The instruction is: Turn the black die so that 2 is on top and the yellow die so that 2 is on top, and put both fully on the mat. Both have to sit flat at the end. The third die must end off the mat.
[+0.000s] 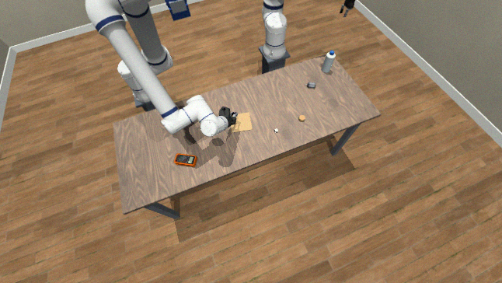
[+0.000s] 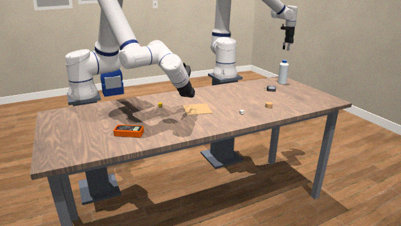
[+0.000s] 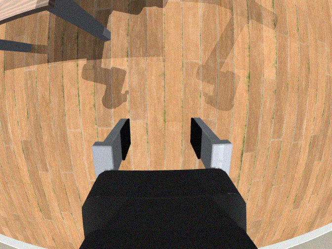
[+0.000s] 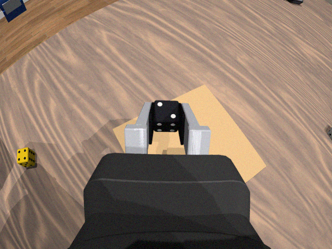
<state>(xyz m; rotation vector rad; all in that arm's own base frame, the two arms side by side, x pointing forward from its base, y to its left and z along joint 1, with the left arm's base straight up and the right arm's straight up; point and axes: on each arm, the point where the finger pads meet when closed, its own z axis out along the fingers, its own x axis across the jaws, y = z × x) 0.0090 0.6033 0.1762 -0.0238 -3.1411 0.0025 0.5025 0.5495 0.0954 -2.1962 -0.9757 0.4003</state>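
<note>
A pale grey bottle with a blue cap [image 1: 328, 63] [image 2: 283, 74] stood upright near a far corner of the brown wood-grain table [image 1: 148, 175] [image 2: 77, 146] [image 3: 21, 8] [image 4: 80, 53]; its contents could not be seen. A small dark object [image 1: 311, 85] [image 2: 271, 88] [image 4: 295, 1] lay near it.

The square tan mat [image 1: 245, 122] [image 2: 198, 109] [image 4: 228, 134] lay well inside the table edges. A stretch of wood separated it from the white die [image 1: 276, 131] [image 2: 242, 112] [image 4: 330, 132], off the mat, with a round wooden puck [image 1: 301, 118] [image 2: 269, 105] beyond. On the opposite side, the yellow die [image 2: 160, 105] [image 4: 26, 157] rested off the mat, showing four and six pips on two faces; its top number could not be confirmed. An orange multimeter [image 1: 186, 159] [image 2: 128, 131] occupied the table further out.

The right gripper [image 1: 235, 115] [image 2: 187, 91] [image 4: 166, 115] was clamped on the black die [image 4: 166, 113], raised above the table by the mat. Its two-pip and four-pip faces were visible to the wrist camera. The left gripper [image 1: 343, 13] [image 2: 286, 48] [image 3: 160, 130] hung past the table end, jaws wide apart, holding nothing.
</note>
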